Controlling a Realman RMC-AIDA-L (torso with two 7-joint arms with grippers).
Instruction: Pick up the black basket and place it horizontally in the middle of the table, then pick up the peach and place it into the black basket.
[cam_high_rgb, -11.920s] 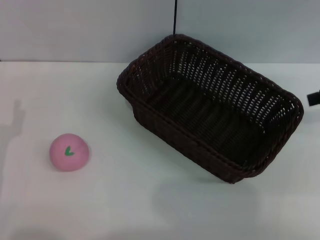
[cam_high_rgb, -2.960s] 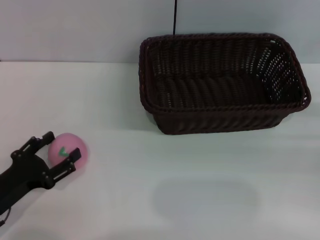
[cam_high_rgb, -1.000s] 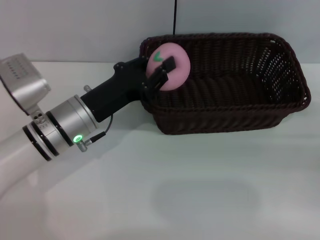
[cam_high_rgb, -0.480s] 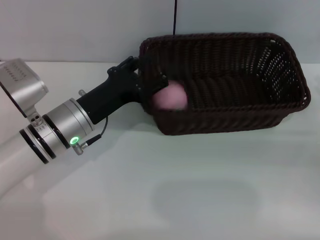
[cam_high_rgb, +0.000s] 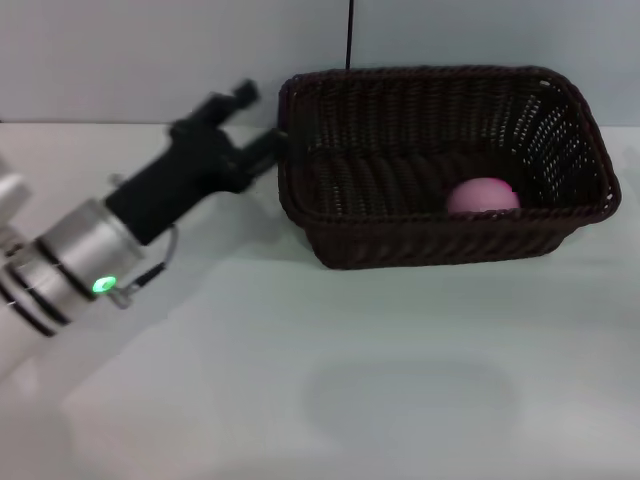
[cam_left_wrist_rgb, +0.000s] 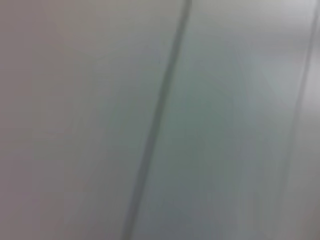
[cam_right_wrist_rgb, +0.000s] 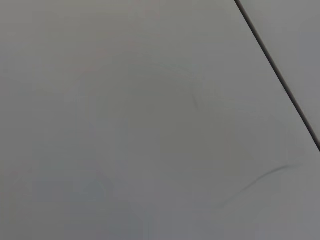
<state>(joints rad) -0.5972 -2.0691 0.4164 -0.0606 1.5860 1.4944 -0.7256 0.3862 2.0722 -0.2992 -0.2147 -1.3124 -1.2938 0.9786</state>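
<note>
The black basket (cam_high_rgb: 440, 245) stands level across the far middle of the white table (cam_high_rgb: 330, 390), long side toward me. The pink peach (cam_high_rgb: 482, 196) lies inside it, toward the right front, partly hidden by the front wall. My left gripper (cam_high_rgb: 248, 120) is open and empty, just left of the basket's left rim, above the table. The right gripper is out of view. Both wrist views show only blurred grey surface.
A thin dark cable (cam_high_rgb: 350, 35) runs up the wall behind the basket. My left arm (cam_high_rgb: 90, 265) reaches in from the left edge across the table's left side.
The left gripper has let go of the peach, which rolled to the right inside the basket. The gripper has drawn back left, out of the basket.
</note>
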